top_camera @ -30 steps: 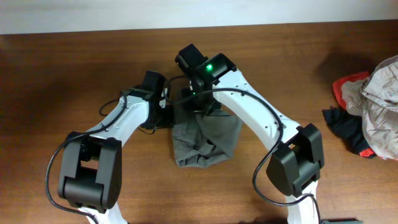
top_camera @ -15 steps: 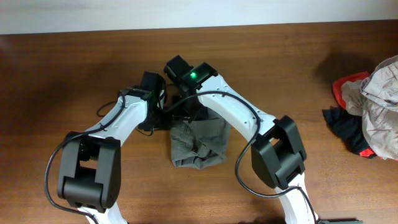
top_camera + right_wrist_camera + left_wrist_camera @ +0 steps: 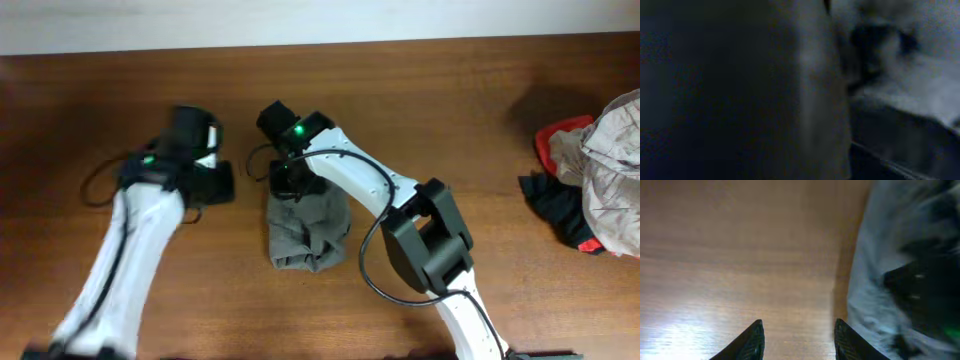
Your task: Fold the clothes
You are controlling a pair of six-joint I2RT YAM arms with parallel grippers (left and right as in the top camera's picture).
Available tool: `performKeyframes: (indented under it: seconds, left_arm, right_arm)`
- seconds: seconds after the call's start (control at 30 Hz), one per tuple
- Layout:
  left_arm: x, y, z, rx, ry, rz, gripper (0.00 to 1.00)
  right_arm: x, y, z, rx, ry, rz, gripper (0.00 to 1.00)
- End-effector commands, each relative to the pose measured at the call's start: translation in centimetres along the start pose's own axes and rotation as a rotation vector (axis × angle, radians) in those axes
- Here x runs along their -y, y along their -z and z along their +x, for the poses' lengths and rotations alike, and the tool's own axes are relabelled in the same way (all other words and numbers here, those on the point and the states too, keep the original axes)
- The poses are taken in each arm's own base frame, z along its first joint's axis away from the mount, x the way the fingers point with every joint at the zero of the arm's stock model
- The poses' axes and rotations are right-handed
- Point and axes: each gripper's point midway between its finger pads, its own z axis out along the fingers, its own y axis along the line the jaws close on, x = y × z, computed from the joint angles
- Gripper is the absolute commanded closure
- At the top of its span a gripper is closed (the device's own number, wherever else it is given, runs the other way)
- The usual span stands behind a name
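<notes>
Two grippers tend grey-olive shorts [image 3: 308, 232] bunched mid-way across the table [image 3: 450, 120]: right gripper [image 3: 288, 178], jaws pressed together, at their 12 o'clock edge, apparently pinning a fold; left gripper [image 3: 797, 336] spread empty at 9 o'clock.

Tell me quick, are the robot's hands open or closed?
Left gripper: open, empty.
Right gripper: closed at the grey-olive shorts; whether it grips them cannot be told.

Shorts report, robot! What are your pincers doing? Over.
Left pincer open over table. Right pincer shut at top edge of shorts. Shorts bunched. Spare clothes far right.
</notes>
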Motion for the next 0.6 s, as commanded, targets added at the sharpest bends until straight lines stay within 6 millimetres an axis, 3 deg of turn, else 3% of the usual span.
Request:
performKeyframes:
  seconds: [0.0, 0.17, 0.27, 0.43, 0.57]
  left_arm:
    - [-0.4, 5.9, -1.5, 0.184, 0.000, 0.019, 0.54]
    - [-0.5, 8.4, -1.5, 0.254, 0.004, 0.036, 0.54]
    - [-0.5, 8.5, -1.5, 0.257, 0.004, 0.037, 0.55]
    - [-0.5, 8.5, -1.5, 0.255, 0.004, 0.037, 0.55]
    - [-0.5, 8.5, -1.5, 0.256, 0.004, 0.037, 0.54]
  right_arm:
    - [0.4, -3.4, 0.8, -0.015, 0.024, 0.087, 0.96]
    - [1.6, -2.4, 0.4, 0.027, 0.027, 0.161, 0.96]
    - [2.0, -0.7, 0.1, 0.064, 0.031, 0.191, 0.93]
    - [1.4, 2.5, 0.0, 0.107, 0.082, 0.175, 0.77]
    - [1.0, 4.2, 0.0, 0.134, 0.086, 0.155, 0.76]
